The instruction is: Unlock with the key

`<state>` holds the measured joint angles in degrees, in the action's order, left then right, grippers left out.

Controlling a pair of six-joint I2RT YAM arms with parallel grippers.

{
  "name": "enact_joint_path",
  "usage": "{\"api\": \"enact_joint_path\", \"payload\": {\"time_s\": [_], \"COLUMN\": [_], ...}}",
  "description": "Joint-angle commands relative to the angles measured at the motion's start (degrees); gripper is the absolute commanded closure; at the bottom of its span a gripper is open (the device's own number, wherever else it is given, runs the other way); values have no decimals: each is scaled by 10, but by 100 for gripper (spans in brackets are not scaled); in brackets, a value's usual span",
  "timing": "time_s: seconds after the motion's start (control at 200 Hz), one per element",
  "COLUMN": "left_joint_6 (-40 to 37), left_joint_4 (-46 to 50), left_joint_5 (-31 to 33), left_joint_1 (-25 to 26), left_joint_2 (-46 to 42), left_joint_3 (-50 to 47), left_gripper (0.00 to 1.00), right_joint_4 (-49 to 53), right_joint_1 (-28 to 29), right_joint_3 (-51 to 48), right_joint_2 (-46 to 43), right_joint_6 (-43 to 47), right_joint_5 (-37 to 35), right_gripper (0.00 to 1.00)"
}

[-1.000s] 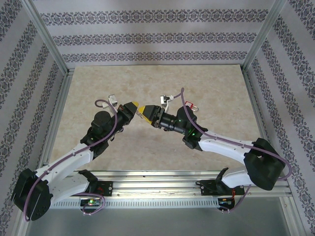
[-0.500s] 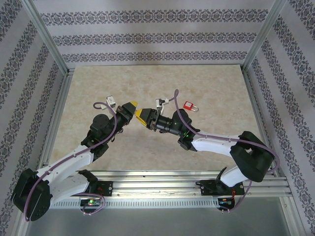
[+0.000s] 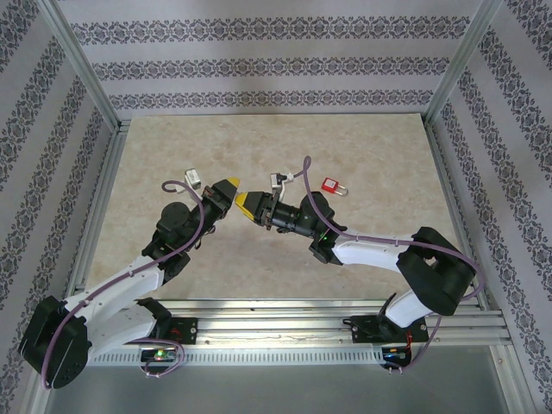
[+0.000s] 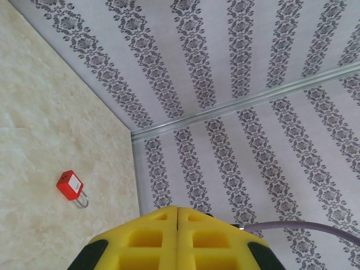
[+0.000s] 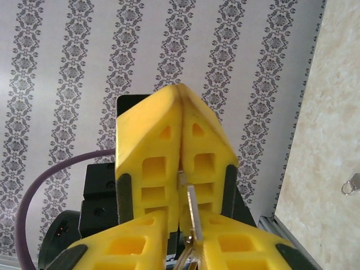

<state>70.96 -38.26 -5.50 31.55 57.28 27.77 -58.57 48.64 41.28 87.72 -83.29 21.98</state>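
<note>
The beige marbled tabletop (image 3: 371, 147) carries a small red padlock (image 3: 329, 185), lying flat and apart from everything else; all places below are given from it. The white-and-black left arm (image 3: 129, 280) and right arm (image 3: 379, 250) reach in from the near edge. Their yellow-fingered heads meet to the left of the padlock and slightly nearer the bases.

From above, the left gripper (image 3: 228, 191) and the right gripper (image 3: 247, 204) stand tip to tip, the right one between the padlock and the left one. What lies between the tips is too small to tell there.

The right wrist view is plainer: the right gripper (image 5: 181, 225) is closing on a thin silver key (image 5: 190, 209). Its blade sticks out ahead to the seam of the left gripper (image 5: 179, 146), whose fingers are pressed together. Whether those pinch the blade tip I cannot tell.

The left wrist view has the left gripper (image 4: 177, 239) clenched, nothing showing in its seam. Beyond it lies the padlock (image 4: 70, 185), its silver shackle (image 4: 83, 200) pointing down-right, on bare table near the foot of the patterned wall (image 4: 225, 67).
</note>
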Motion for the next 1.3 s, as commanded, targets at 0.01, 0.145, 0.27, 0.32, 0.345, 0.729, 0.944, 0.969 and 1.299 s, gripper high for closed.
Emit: {"api": "enact_joint_path", "payload": {"time_s": [0.01, 0.145, 0.27, 0.32, 0.345, 0.729, 0.944, 0.969, 1.299], "left_joint_6": [4, 4, 13, 14, 15, -21, -188, -218, -547], "left_joint_4": [-21, -2, 7, 12, 16, 362, 628, 646, 845], "left_joint_5": [1, 9, 21, 25, 27, 99, 27, 16, 57], "left_joint_1": [8, 13, 16, 17, 17, -9, -99, -108, -167], "left_joint_2": [-9, -13, -19, -21, -22, -129, -66, -49, 216], "left_joint_3": [-14, -22, -32, -33, -33, 48, 196, 211, 389], "left_gripper": [100, 100, 100, 100, 98, 4, 1, 1, 3], "right_joint_4": [-37, -29, -8, -1, 2, 194, 600, 629, 748], "right_joint_1": [7, 5, 4, 3, 3, 3, 15, 15, 15], "right_joint_3": [26, 28, 27, 28, 28, 30, 103, 108, 97], "right_joint_2": [1, -4, -14, -18, -19, -86, -183, -191, -269], "right_joint_6": [5, 11, 22, 27, 28, 117, 309, 322, 359], "right_joint_5": [12, 17, 17, 17, 17, 10, -106, -118, -185], "right_gripper": [86, 100, 100, 100, 100, 100, 100, 100, 100]}}
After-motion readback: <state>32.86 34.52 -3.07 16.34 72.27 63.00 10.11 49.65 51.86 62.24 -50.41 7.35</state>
